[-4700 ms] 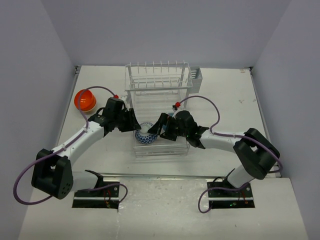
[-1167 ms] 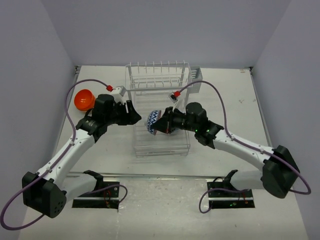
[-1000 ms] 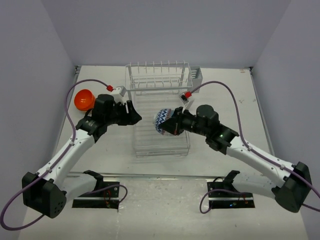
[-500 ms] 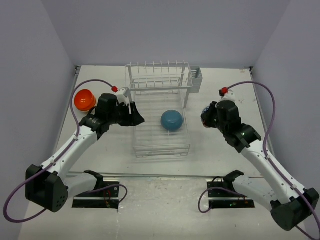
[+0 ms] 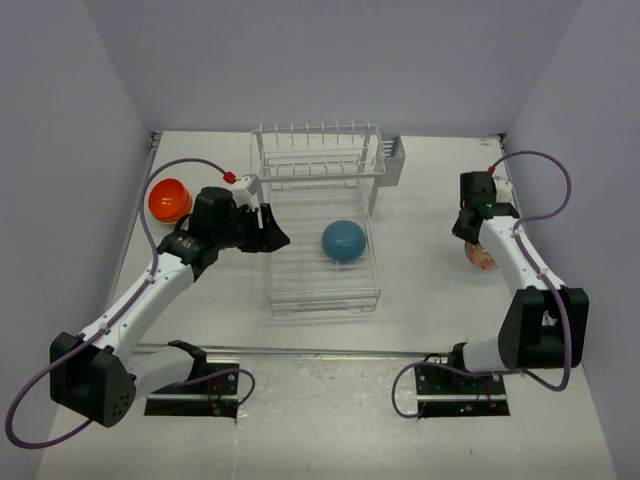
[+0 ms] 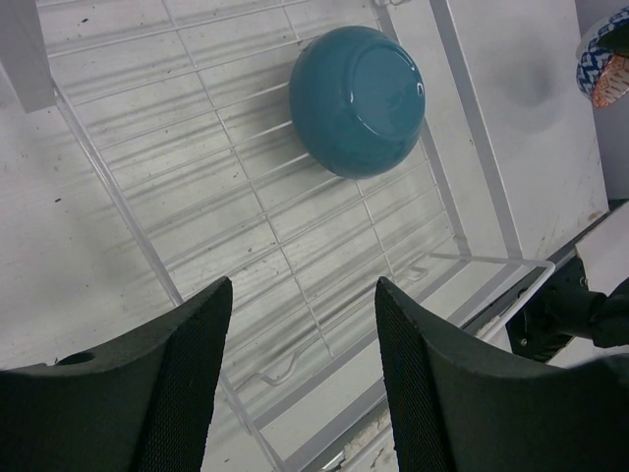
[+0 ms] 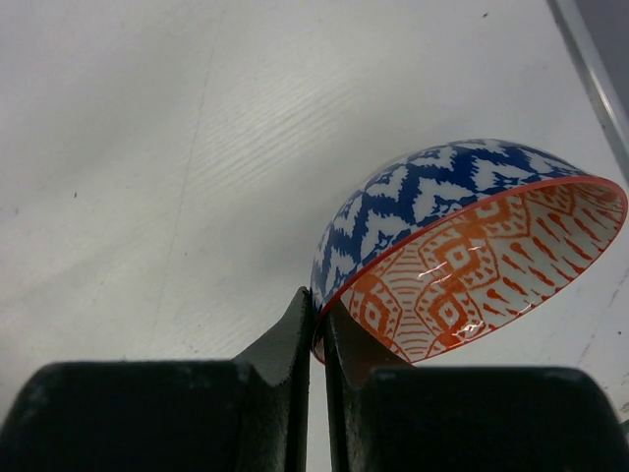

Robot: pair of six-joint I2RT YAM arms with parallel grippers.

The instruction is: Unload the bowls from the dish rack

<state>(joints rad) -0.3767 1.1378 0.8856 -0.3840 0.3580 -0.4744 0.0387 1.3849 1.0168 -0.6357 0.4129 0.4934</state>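
The white wire dish rack (image 5: 270, 296) stands mid-table. One teal bowl (image 5: 343, 241) lies upside down on its flat tray, also seen in the left wrist view (image 6: 359, 98). My left gripper (image 5: 274, 238) hovers over the rack's left side, open and empty (image 6: 303, 283). My right gripper (image 7: 321, 310) is shut on the rim of the blue-and-white patterned bowl (image 7: 442, 197), which has an orange inside and is tilted just above the table. In the top view that bowl (image 5: 483, 256) is at the right of the table, partly under my right gripper (image 5: 474, 238). An orange bowl (image 5: 169, 200) sits on the table at the left.
A grey cutlery caddy (image 5: 392, 160) hangs on the rack's back right corner. Upright tines (image 5: 320, 135) line the rack's back. Side walls close in the table at left and right. The patterned bowl (image 6: 604, 54) shows at the top right of the left wrist view.
My right arm swung from over the rack to the right side of the table with the patterned bowl, uncovering the teal bowl. My left gripper rose and opened wider.
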